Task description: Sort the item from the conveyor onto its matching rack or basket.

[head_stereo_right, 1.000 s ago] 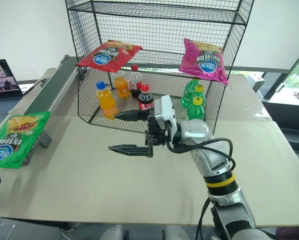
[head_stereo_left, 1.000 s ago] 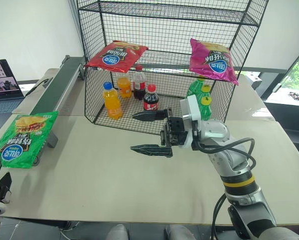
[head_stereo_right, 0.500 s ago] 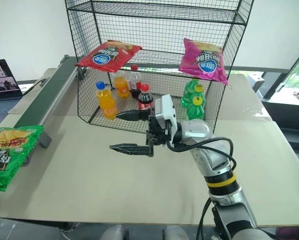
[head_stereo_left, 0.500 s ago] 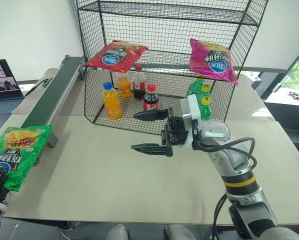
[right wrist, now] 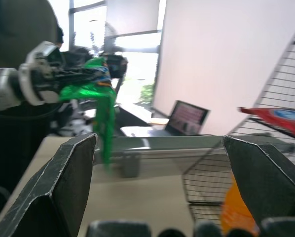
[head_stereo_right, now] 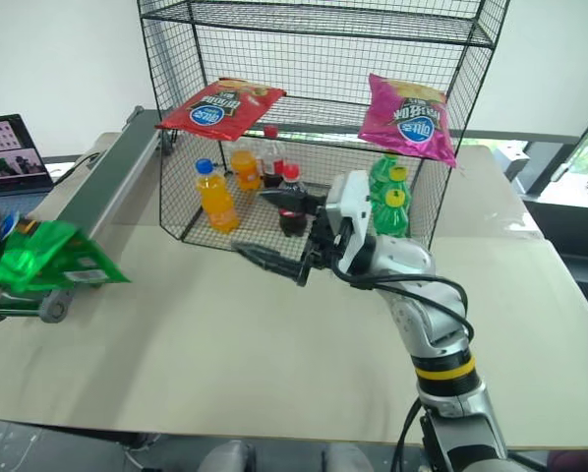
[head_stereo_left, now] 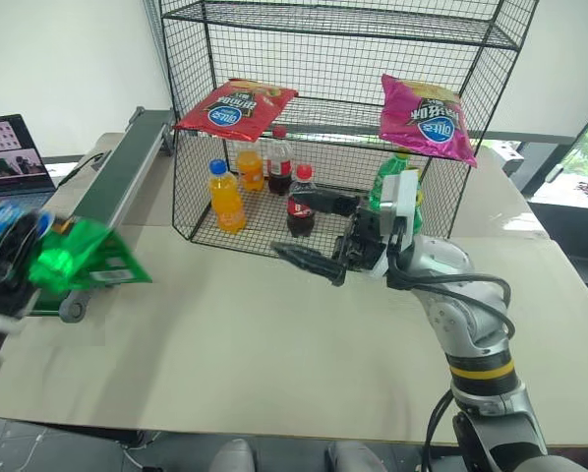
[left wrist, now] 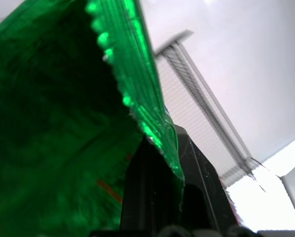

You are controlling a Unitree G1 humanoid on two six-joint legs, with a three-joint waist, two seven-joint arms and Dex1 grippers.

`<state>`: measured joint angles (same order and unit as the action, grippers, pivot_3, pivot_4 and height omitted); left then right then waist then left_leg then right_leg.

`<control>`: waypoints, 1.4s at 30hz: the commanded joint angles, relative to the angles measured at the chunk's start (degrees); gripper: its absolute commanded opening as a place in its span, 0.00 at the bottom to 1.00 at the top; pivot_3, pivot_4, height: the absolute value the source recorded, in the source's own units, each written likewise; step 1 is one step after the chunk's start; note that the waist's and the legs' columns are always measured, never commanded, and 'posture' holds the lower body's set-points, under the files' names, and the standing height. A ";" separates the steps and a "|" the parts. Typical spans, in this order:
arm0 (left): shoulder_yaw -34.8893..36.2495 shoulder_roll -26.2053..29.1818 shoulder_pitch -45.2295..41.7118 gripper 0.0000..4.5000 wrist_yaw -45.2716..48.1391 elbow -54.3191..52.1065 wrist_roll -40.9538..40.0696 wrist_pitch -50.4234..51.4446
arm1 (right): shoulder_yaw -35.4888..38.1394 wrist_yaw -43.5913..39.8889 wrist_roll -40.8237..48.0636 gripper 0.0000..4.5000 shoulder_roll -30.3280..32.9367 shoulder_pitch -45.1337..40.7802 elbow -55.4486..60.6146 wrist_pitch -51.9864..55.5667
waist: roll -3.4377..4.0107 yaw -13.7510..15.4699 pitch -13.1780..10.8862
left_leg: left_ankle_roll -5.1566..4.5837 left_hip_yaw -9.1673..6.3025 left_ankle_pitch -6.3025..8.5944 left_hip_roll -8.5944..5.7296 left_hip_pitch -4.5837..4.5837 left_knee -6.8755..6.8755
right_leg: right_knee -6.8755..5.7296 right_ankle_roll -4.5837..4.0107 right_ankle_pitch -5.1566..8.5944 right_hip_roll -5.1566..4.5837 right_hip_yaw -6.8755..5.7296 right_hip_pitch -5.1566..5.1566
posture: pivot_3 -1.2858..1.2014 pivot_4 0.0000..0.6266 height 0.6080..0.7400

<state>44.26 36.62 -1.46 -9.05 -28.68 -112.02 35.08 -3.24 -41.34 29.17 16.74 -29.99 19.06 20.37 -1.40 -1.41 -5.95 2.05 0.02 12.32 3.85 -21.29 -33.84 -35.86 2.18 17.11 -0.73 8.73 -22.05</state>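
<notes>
Left gripper (head_stereo_left: pixel 14 258) jaws clamp the green chip bag (head_stereo_left: pixel 78 258) above the conveyor (head_stereo_left: pixel 112 187) end, while right gripper (head_stereo_left: pixel 319 234) jaws gape beside the rack (head_stereo_left: pixel 333 118) front.

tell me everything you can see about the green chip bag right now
The green chip bag is glossy, crinkly foil with a serrated sealed edge, seen close up in the left wrist view. It is off the conveyor, lifted in the air above its near end, pinched in the shut jaws of the left gripper. It sticks out sideways toward the rack, motion-blurred, so its print is unreadable. Nothing else touches it.
</notes>
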 commanded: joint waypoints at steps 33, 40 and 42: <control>-30.61 -34.11 -58.59 0.01 12.36 53.80 45.00 -0.81 | 3.83 35.46 -18.69 1.00 -4.70 16.22 29.84 6.08 | 0.21 0.70 0.03 | 0.34 -0.45 -0.27 -0.18 -0.66 -0.08 | 0.15 0.42 -0.10 0.14 -0.04 -0.01 | 0.52 0.24 0.98; -26.95 -38.46 -56.06 0.01 -0.30 46.37 45.05 1.40 | 4.25 34.47 -17.52 1.00 -4.53 15.01 28.61 6.53 | 0.11 0.71 -0.04 | 0.33 -0.59 -0.30 -0.24 -0.78 -0.11 | 0.16 0.32 -0.22 0.14 -0.03 -0.03 | 0.52 0.24 0.98; -26.23 -39.21 -56.77 0.01 -1.72 45.48 45.29 0.84 | 4.03 34.31 -17.40 1.00 -4.58 14.96 28.50 6.60 | 0.12 0.70 -0.03 | 0.33 -0.61 -0.30 -0.25 -0.73 -0.09 | 0.13 0.32 -0.22 0.14 -0.03 -0.01 | 0.52 0.24 0.98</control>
<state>17.19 -1.95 -56.16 -9.41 19.46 -67.15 36.40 0.56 -6.84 11.16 12.22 -14.34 46.54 26.94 -1.28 -0.71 -5.98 2.38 -0.60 12.01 3.60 -22.00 -33.93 -35.75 2.50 16.90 -0.60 8.70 -22.05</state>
